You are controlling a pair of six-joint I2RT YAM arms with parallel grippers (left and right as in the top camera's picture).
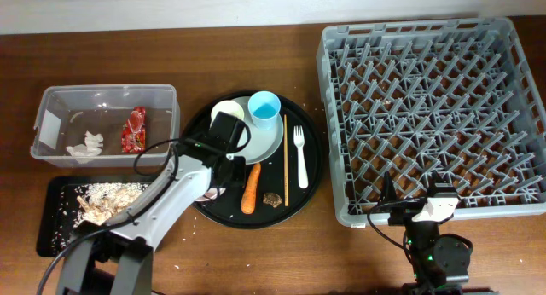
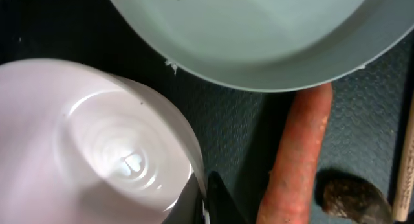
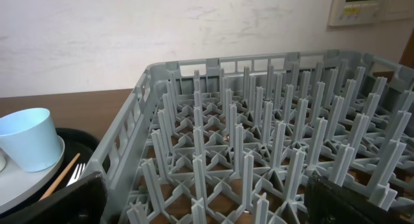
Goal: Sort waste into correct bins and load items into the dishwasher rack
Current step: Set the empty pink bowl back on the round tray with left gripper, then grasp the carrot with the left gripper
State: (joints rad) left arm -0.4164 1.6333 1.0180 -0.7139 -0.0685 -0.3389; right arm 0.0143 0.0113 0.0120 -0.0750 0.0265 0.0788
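Note:
My left gripper (image 1: pixel 215 182) (image 2: pixel 210 201) is over the large round black tray (image 1: pixel 311 171) and is shut on the rim of the small white bowl (image 1: pixel 207 193) (image 2: pixel 97 153). The orange carrot (image 1: pixel 251 186) (image 2: pixel 297 159) and the small brown lump (image 1: pixel 273 199) (image 2: pixel 352 198) lie just right of it. The pale plate (image 1: pixel 264 141) (image 2: pixel 259 36) bears the light blue cup (image 1: pixel 264 106) (image 3: pixel 29 138). The cream cup (image 1: pixel 226 112), white fork (image 1: pixel 300 154) and wooden stick (image 1: pixel 286 167) are on that tray too. My right gripper (image 1: pixel 415 201) (image 3: pixel 207 204) is open and empty at the front wall of the grey dishwasher rack (image 1: pixel 337 116) (image 3: pixel 149 88).
The clear tub (image 1: pixel 51 103) at the left holds the white tissue (image 1: pixel 85 144) and the red wrapper (image 1: pixel 134 129). The shallow black tray (image 1: pixel 51 235) below it holds rice scraps (image 1: pixel 107 197). The left arm lies across this tray's right end.

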